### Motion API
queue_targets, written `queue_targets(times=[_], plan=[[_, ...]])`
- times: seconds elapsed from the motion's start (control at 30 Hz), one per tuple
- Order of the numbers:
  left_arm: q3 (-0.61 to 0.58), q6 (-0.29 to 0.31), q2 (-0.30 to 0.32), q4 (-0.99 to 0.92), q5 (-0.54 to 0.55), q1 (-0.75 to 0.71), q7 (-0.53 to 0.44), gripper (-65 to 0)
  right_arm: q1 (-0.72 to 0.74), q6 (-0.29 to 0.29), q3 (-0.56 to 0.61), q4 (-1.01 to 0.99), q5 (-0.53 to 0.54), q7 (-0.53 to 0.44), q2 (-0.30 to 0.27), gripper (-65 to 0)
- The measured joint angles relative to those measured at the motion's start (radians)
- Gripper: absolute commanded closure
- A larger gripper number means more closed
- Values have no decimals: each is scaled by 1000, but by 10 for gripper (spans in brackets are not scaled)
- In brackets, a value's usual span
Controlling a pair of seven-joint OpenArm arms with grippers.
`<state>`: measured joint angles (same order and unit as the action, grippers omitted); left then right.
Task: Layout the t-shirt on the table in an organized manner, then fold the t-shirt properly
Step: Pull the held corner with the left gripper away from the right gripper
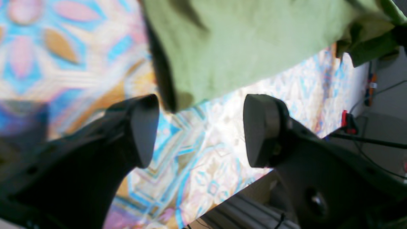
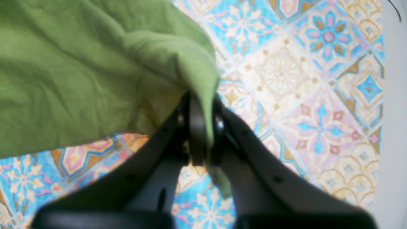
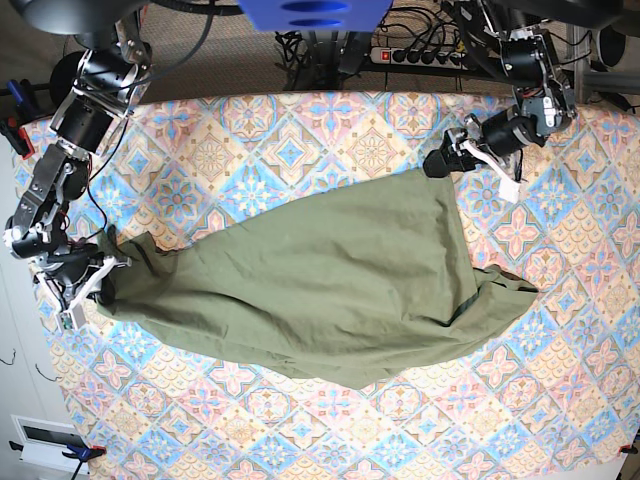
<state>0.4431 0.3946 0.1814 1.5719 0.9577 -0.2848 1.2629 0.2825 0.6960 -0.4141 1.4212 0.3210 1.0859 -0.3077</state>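
Note:
The olive-green t-shirt lies stretched slantwise across the patterned table, with creases and a bunched part at its right end. In the base view my left gripper is at the shirt's upper corner. The left wrist view shows this gripper open, with the t-shirt corner just beyond the fingertips and only the table between them. My right gripper is at the shirt's left end. In the right wrist view that gripper is shut on a fold of the t-shirt above the table.
A power strip and cables lie beyond the table's left edge. A red clamp sits at the table's edge on my right arm's side. The table's left edge runs close beside my right gripper, with a white surface beyond it.

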Motion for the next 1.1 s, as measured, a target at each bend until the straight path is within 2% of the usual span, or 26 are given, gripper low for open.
queue_targets(times=[0.2, 0.37, 0.4, 0.43, 0.53, 0.57, 0.67, 0.77, 0.8, 0.9, 1.03, 1.1], plan=[[6, 23, -34, -105, 31, 41, -28, -415, 0, 0, 0, 0, 1, 0, 0, -7], [6, 21, -73, -109, 26, 52, -42, -397, 0, 0, 0, 0, 0, 0, 0, -7], [6, 21, -77, -109, 26, 55, -42, -368, 0, 0, 0, 0, 0, 0, 0, -7], [6, 21, -88, -109, 15, 66, -40, -305, 0, 0, 0, 0, 0, 0, 0, -7], [6, 11, -117, -116, -19, 82, -18, -61, 0, 0, 0, 0, 0, 0, 0, -7], [6, 14, -118, -114, -63, 82, -14, 0, 0, 0, 0, 0, 0, 0, 0, -7], [6, 10, -117, -113, -40, 90, -13, 0, 0, 2, 0, 0, 1, 0, 0, -7], [3, 1, -118, -23, -31, 71, 21, 0, 0, 0, 0, 0, 0, 2, 0, -7], [1, 0, -117, 24, 8, 60, 27, 0, 0, 0, 0, 0, 1, -1, 2, -7], [2, 10, -81, 143, 67, 58, 72, 0, 0, 3, -2, 0, 3, 0, 2, -7], [17, 5, -11, 193, 82, 77, 69, 0, 0, 0, -6, 8, -1, 3, 0, -7], [61, 5, -1, 197, 111, 82, 73, 0, -1, 4, -5, 39, 3, 6, 5, -7]])
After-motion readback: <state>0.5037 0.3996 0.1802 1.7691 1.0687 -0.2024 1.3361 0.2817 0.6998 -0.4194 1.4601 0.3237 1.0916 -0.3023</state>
